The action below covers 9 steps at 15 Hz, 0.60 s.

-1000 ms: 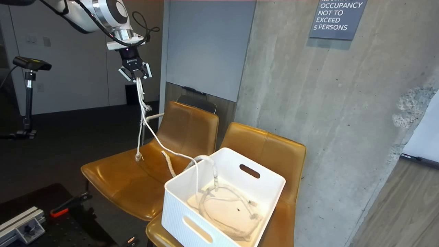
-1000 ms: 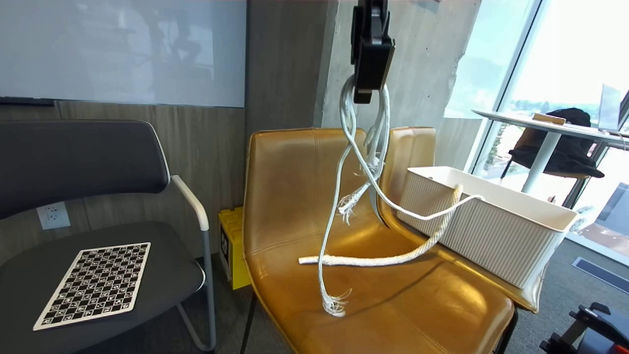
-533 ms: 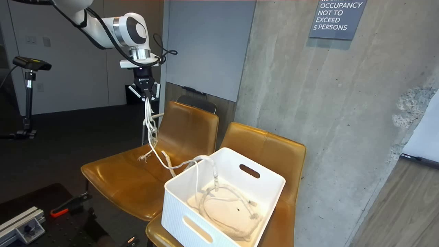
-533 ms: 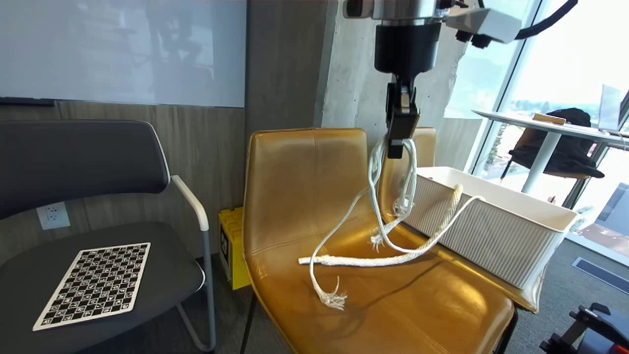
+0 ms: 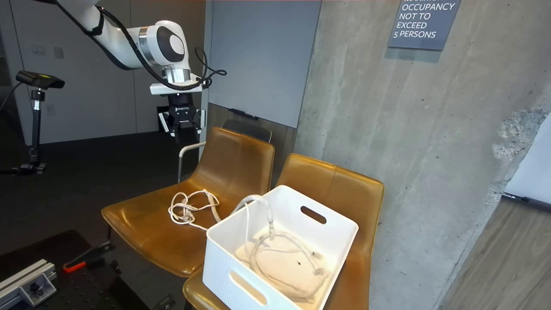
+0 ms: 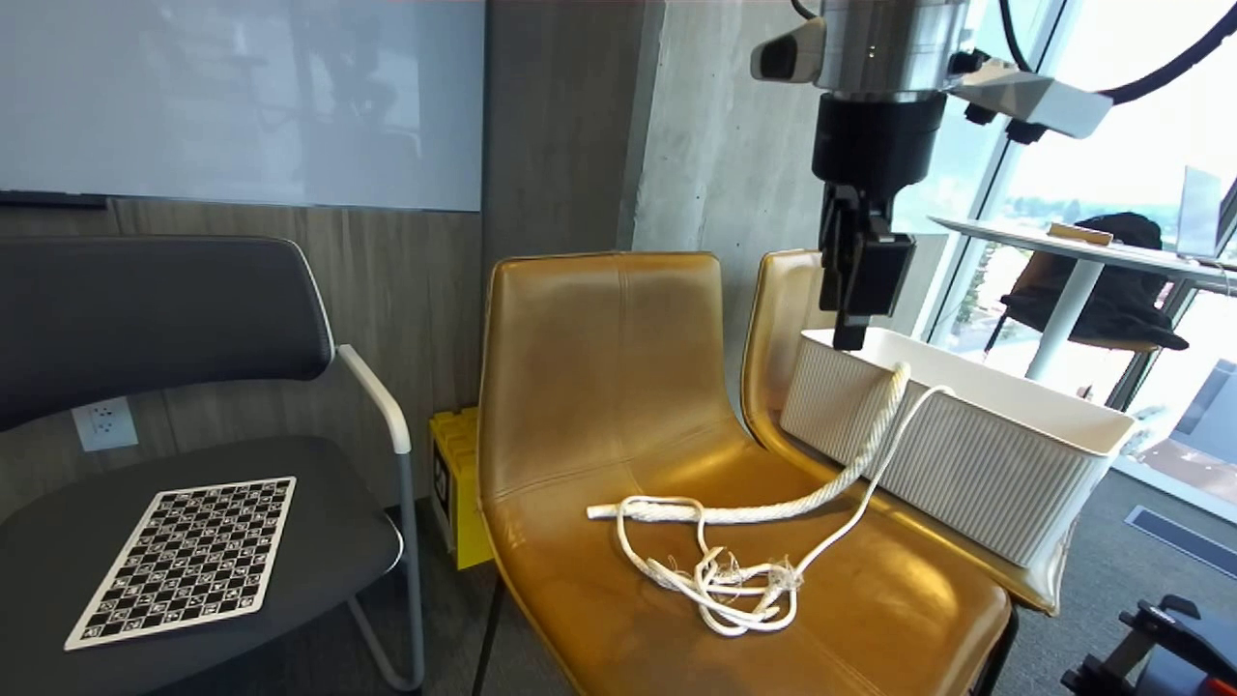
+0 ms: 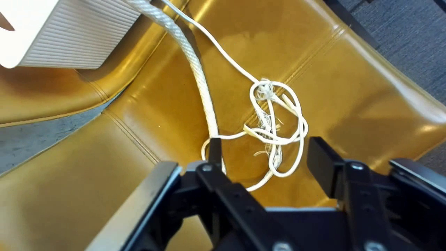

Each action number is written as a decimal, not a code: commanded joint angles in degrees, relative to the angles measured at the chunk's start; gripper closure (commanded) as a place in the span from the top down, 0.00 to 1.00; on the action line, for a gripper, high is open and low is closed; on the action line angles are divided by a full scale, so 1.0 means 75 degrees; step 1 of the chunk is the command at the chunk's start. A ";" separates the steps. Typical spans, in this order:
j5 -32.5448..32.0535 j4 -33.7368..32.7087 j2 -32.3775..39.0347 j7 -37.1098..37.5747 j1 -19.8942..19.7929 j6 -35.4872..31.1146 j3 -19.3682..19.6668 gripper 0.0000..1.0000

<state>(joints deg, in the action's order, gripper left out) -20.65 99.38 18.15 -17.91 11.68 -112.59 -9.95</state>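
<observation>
My gripper (image 7: 264, 144) is open above a tan leather chair, with nothing between its fingers. Below it, a thin white rope (image 7: 265, 90) lies on the seat in a loose tangle of loops with frayed bits. The tangle appears through the gap between the fingers but sits well below them, as an exterior view of the gripper (image 6: 850, 333) confirms. A thicker twisted rope (image 6: 773, 513) stretches across the same seat and over the rim of a white ribbed box (image 6: 966, 464). From the tangle, the thin rope also runs over that rim. More rope lies inside the box (image 5: 297, 206).
The box stands on a second tan chair (image 5: 344, 185) against a concrete wall (image 5: 430, 150). A grey chair (image 6: 319, 541) with a checkered board (image 6: 188, 561) is beside the first tan chair (image 6: 599, 387). A camera on a stand (image 5: 38, 82) is also in view.
The gripper came down and over toward the box, then opened. The thin rope that hung from it dropped into a tangle on the seat. The thick rope and box stayed put.
</observation>
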 commanded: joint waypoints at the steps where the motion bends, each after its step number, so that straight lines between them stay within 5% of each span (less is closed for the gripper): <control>1: -0.0312 0.1005 -0.0764 -0.1421 -0.0384 -0.0272 0.0082 0.97; 4: -0.0669 0.1275 -0.0734 -0.2810 -0.0669 -0.0181 0.0161 1.00; 9: -0.2165 0.0981 0.0396 -0.3662 -0.0805 -0.0170 0.0603 1.00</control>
<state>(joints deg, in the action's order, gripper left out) -31.58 108.45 16.53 -42.28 5.97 -112.62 -7.01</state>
